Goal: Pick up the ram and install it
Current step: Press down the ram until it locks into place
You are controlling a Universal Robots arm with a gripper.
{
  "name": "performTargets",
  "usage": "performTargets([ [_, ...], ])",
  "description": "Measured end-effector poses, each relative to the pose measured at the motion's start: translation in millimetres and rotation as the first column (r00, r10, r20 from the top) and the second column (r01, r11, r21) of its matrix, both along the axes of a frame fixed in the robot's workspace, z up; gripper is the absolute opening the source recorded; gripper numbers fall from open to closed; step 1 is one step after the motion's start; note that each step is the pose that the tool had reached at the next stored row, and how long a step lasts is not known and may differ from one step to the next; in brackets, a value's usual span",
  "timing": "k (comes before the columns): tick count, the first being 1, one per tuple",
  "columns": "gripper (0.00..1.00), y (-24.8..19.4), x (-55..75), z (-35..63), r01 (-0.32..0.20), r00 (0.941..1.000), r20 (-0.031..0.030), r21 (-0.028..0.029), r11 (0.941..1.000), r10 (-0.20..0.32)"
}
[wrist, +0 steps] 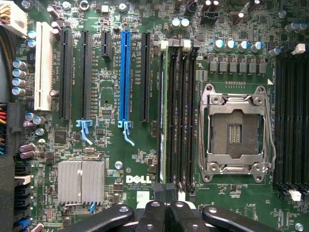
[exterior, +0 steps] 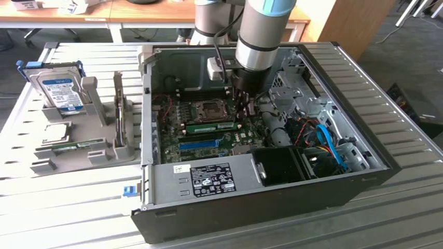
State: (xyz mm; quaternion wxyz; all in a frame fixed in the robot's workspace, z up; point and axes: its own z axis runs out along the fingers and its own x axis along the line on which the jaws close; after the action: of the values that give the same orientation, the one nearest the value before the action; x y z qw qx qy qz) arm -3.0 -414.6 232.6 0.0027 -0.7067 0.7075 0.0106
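Note:
The ram [exterior: 209, 126] is a green stick with a pale label. It stands on edge in a memory slot of the motherboard, beside the processor socket [exterior: 209, 109], inside the open computer case [exterior: 387, 155]. In the wrist view the ram [wrist: 162, 116] is seen edge-on in the outermost of the black slots. My gripper [wrist: 166, 216] hangs just above one end of that slot. Its black fingers [wrist: 153, 215] are pressed together with nothing visible between them. In the exterior view the gripper [exterior: 244, 104] reaches down into the case, just to the right of the ram.
A grey holder [exterior: 90, 148] on the exterior view's left carries a blue-labelled hard drive [exterior: 61, 91], a square processor chip [exterior: 55, 132] and a green stick [exterior: 69, 147]. A black fan shroud [exterior: 280, 165], cables and the drive cage [exterior: 298, 93] crowd the case's right side. A blue slot [wrist: 126, 72] lies near the memory slots.

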Motion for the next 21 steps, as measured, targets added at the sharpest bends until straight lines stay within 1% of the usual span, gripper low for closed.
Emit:
performTargets([
  [4,0.11,2.0,-0.5,-0.2,0.000,1.0000,0.0001,0.0001,1.0000,0.000],
  [21,0.11,2.0,-0.6,-4.0,0.000,1.0000,0.0001,-0.0001,1.0000,0.000],
])
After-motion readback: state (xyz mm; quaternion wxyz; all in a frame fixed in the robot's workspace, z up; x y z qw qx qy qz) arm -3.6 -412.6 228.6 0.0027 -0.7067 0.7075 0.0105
